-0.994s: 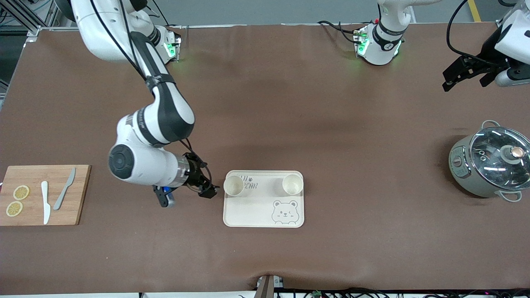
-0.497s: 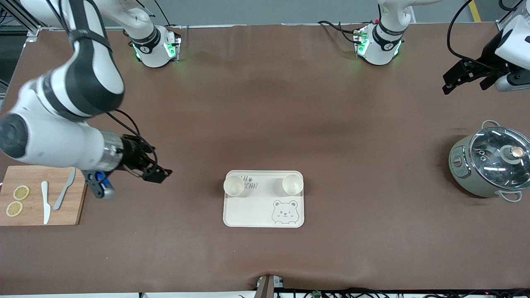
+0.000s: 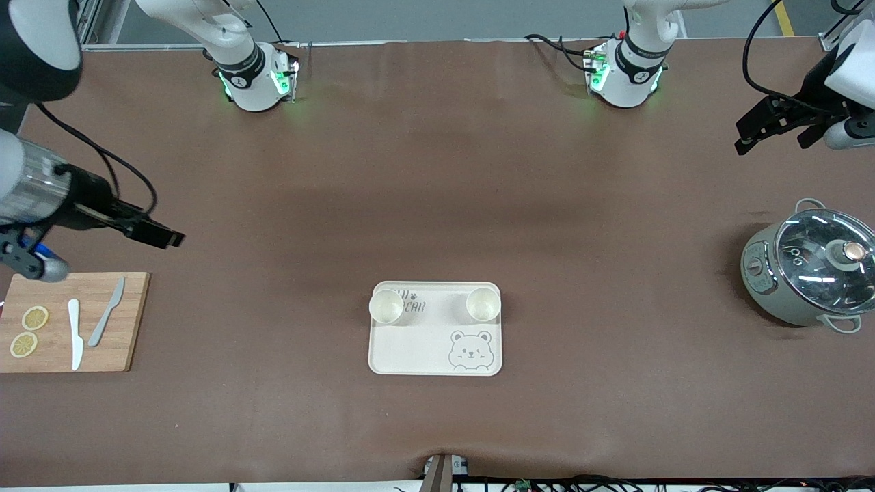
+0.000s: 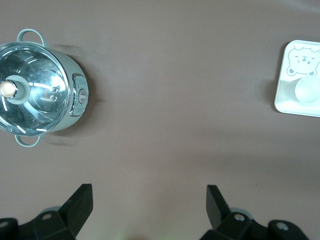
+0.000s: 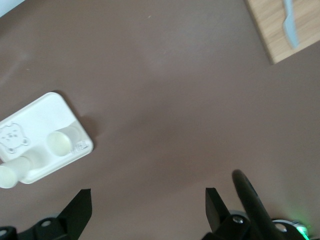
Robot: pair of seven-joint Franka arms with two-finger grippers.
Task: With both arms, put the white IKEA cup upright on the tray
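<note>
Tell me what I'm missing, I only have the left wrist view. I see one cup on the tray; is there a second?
Observer: Yes. Two cups stand upright on the tray: one toward the right arm's end, one toward the left arm's.
Operator: Where are the hands?
Observer: Both are open and raised: the right hand is by the cutting board, the left hand is over the left arm's end of the table.
Operator: Anything on that board?
Observer: Two lemon slices and two knives.
</note>
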